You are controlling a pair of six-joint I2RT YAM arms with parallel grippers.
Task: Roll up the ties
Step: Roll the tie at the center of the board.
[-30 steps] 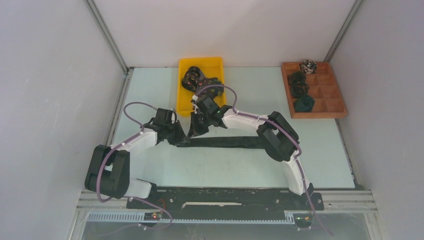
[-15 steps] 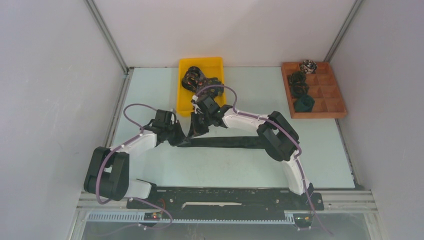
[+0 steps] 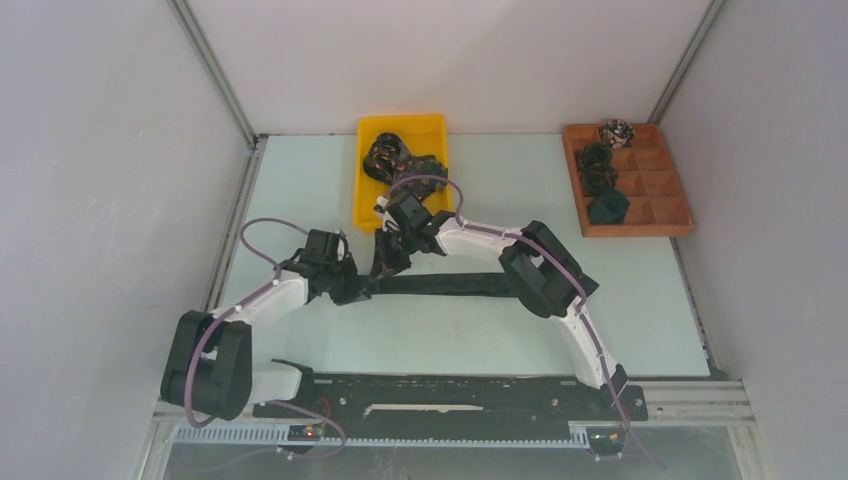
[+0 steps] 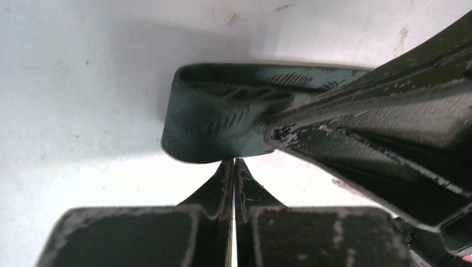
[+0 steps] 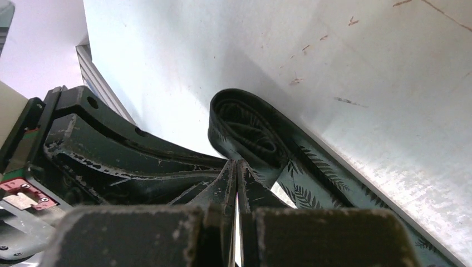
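The left pincer is squeezed shut, and its tips touch the bottom of a small roll at one end of the tie. The right pincer is squeezed shut too, with its tips against the same roll. I cannot tell if a bit of cloth is caught in either one.

The tie is dark green with little leaf shapes. It lies flat across the middle of the table, in line with the near edge. The rolled end points to the left edge. Most of the tie is not rolled yet.

The roll looks loose and soft. If a tip slips off, I think it could pop open. If one pincer pushes harder, the roll could go crooked. The two pincers are very close, so they could bump each other
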